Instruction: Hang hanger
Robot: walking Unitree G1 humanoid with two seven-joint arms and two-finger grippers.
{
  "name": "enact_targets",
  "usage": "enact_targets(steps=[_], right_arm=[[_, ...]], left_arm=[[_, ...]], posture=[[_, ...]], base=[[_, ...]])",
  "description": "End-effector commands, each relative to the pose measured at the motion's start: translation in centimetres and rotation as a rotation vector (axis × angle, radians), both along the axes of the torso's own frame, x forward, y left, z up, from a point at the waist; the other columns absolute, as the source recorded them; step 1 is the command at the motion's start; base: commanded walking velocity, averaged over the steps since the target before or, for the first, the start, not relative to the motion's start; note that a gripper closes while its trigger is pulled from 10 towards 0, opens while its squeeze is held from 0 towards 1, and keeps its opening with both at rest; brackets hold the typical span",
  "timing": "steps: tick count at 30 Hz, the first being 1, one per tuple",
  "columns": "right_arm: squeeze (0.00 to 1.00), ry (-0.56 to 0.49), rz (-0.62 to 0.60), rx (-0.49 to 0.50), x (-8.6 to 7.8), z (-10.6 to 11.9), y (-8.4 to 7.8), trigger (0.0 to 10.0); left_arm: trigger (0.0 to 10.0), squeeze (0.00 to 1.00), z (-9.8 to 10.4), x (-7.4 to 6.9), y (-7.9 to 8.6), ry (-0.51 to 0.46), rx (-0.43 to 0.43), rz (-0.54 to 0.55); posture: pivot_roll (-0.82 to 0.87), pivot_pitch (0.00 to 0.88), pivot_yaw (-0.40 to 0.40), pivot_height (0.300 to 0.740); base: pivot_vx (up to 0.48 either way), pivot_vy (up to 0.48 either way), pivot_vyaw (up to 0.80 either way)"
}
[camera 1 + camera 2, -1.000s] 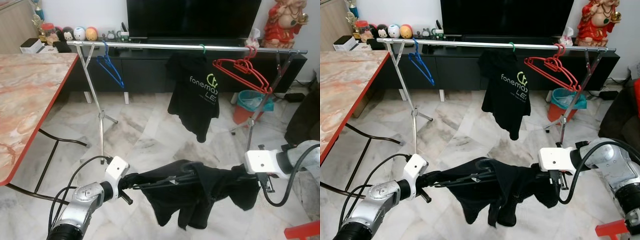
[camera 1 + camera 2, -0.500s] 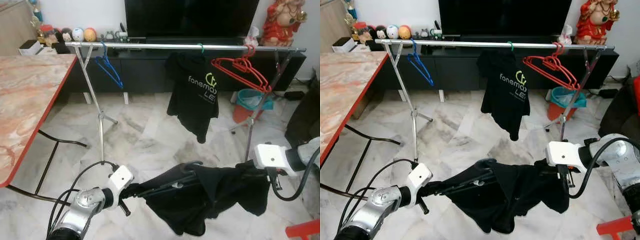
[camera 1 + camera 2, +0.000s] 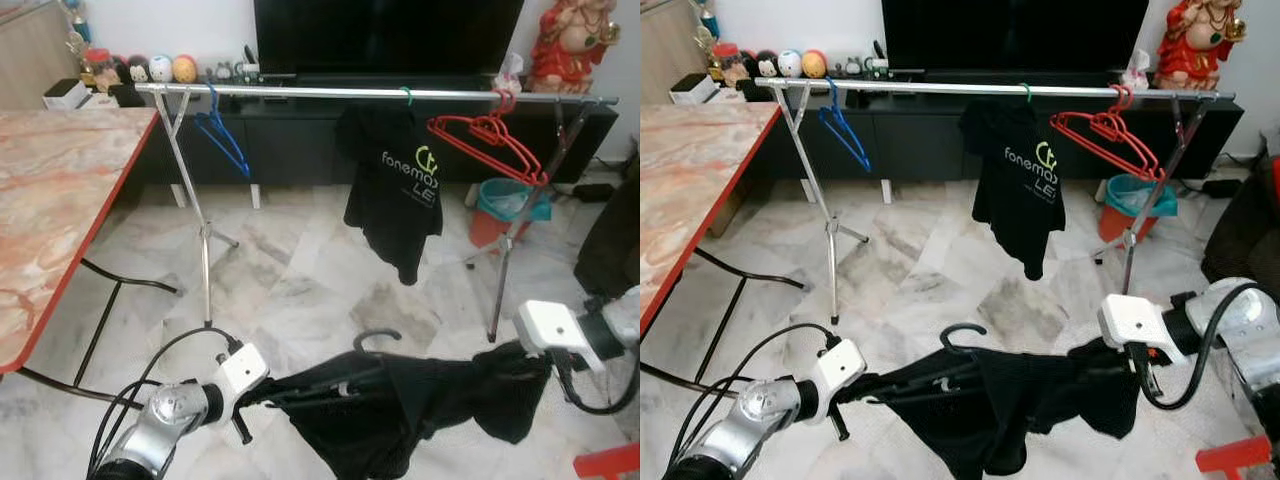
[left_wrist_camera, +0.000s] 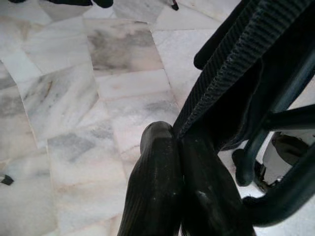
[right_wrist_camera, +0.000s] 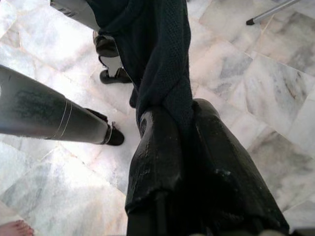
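Clamped on black fabric, my left gripper (image 4: 177,147) sits at the lower left of the head views, its 2 fingers (image 4: 155,182) pressed together on the edge of the black garment (image 3: 420,400), with the dark bars of the black hanger (image 3: 345,380) running just beside them; my right gripper (image 5: 184,128) is low at the right, its 2 fingers (image 5: 157,157) pinched on a bunched fold of the same garment; between my 2 arms the cloth is stretched sideways and sags in the lower middle of the frame, above the marble floor (image 3: 290,280); the hanger's hook (image 3: 962,335) curls up from the top edge of the cloth, free of any rail.

Outward from there, the clothes rail (image 3: 330,92) crosses the upper part of the frame, well beyond my grippers; on it hang a blue hanger (image 3: 222,135) toward the left, a black printed T-shirt (image 3: 400,190) near the middle on a green hook, and several red hangers (image 3: 490,140) toward the right; behind the rail is a dark TV (image 3: 385,35) on a low black cabinet; a marble-patterned table (image 3: 50,190) with a red edge fills the left side; a teal bin (image 3: 500,200) stands at the right behind the rail's leg, and a red figurine (image 3: 570,45) sits in the upper right corner.
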State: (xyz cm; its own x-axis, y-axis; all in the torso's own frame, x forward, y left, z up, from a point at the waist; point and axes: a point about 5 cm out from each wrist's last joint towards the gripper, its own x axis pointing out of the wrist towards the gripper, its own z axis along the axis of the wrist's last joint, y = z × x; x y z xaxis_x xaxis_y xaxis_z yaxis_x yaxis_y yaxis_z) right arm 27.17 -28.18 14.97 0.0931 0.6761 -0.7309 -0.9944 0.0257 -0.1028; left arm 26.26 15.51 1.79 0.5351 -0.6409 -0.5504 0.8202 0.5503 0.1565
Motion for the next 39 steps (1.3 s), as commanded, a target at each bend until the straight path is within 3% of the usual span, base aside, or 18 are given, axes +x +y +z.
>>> enact_targets(steps=[1, 10, 12, 15, 24, 30, 33, 38, 39], right_arm=[[0.0, -0.02, -0.03, -0.079, -0.2, 1.4, -1.8, 0.0], [0.0, -0.048, -0.039, -0.204, 0.1, 1.3, -2.4, 0.0], [0.0, -0.078, -0.059, -0.159, 0.6, 1.7, -2.2, 0.0], [0.0, -0.081, -0.063, -0.144, 0.6, 1.9, -2.1, 0.0], [0.0, -0.106, -0.091, -0.191, 0.7, 2.3, -3.0, 0.0], [0.0, -0.109, -0.089, -0.207, 0.8, 2.0, -2.9, 0.0], [0.0, -0.13, -0.096, -0.167, 1.2, 2.1, -2.5, 0.0], [0.0, -0.123, -0.085, 0.034, 1.4, 3.0, -0.9, 0.0], [0.0, -0.123, -0.085, 0.034, 1.4, 3.0, -0.9, 0.0]], left_arm=[[10.0, 0.0, -0.9, -0.3, 3.2, 0.025, 0.137, 0.077], [10.0, 0.0, -1.1, -0.5, 3.9, 0.008, 0.228, 0.022], [10.0, 0.0, -1.9, -1.4, 4.1, 0.029, 0.294, -0.044], [10.0, 0.0, -2.3, -1.9, 4.2, 0.049, 0.322, -0.071], [10.0, 0.0, -4.3, -4.1, 5.9, 0.069, 0.579, -0.278], [10.0, 0.0, -4.5, -4.3, 6.0, 0.055, 0.635, -0.358], [10.0, 0.0, -4.7, -4.6, 6.3, 0.055, 0.665, -0.392], [10.0, 0.0, -5.2, -4.7, 6.2, 0.041, 0.654, -0.348], [10.0, 0.0, -5.2, -4.7, 6.2, 0.041, 0.654, -0.348]], posture=[[0.03, 0.0, -0.002, 0.74], [0.03, 0.0, 0.0, 0.74], [0.03, 0.0, 0.0, 0.74], [0.03, 0.0, 0.001, 0.74], [0.03, 0.0, 0.0, 0.74], [0.03, 0.0, 0.002, 0.74], [0.03, 0.0, 0.0, 0.74], [0.03, 0.0, 0.0, 0.74], [0.03, 0.0, 0.0, 0.74]], base=[[0.0, 0.0, 0.0], [0.0, 0.0, 0.0], [0.0, 0.0, 0.0], [0.0, 0.0, 0.0], [0.0, 0.0, 0.0], [0.0, 0.0, 0.0], [0.0, 0.0, 0.0], [0.0, 0.0, 0.0], [0.0, 0.0, 0.0]])
